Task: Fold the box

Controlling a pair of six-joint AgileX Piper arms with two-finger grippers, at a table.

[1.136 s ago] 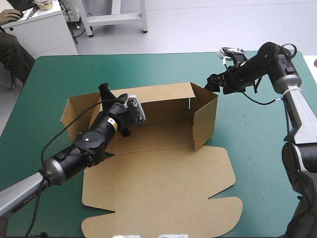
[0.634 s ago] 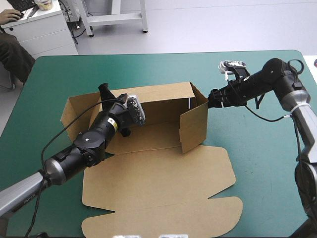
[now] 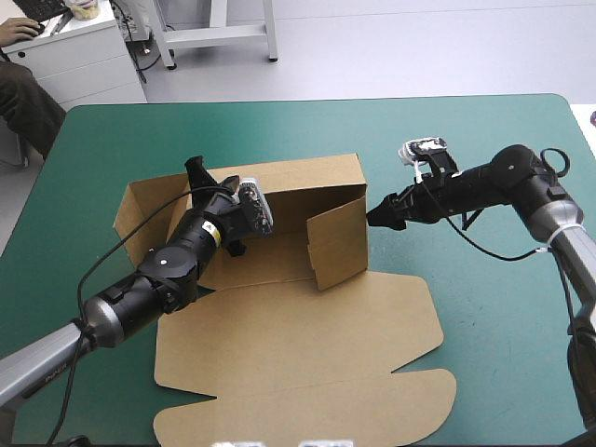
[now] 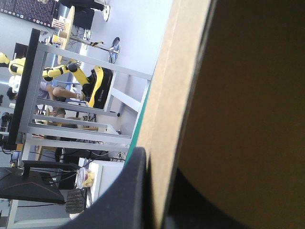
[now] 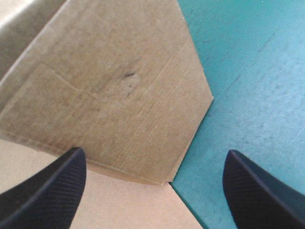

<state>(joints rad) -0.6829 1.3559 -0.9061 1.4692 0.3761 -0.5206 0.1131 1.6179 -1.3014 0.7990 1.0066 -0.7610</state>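
The brown box (image 3: pixel 298 345) lies partly folded on the teal-green cover, its lid flat toward the table's near edge and its back wall (image 3: pixel 298 191) upright. My left gripper (image 3: pixel 198 172) is shut on the left end of that wall. In the left wrist view the board's edge (image 4: pixel 167 95) runs between the black fingers (image 4: pixel 128 191). The right side flap (image 3: pixel 337 242) stands swung inward across the box floor. My right gripper (image 3: pixel 377 219) is just outside that flap, at or against its outer face. Its fingers stand open, with the flap (image 5: pixel 109 90) directly ahead of the gripper (image 5: pixel 153 155).
The box's left side flap (image 3: pixel 140 209) lies spread outward toward the table's left edge. Bare teal-green cover (image 3: pixel 503 307) stretches to the right of the box, and a strip (image 3: pixel 279 130) runs beyond the back wall.
My right gripper has moved left toward the box, and the right side flap has swung inward from the corner. The left gripper has kept its hold without moving.
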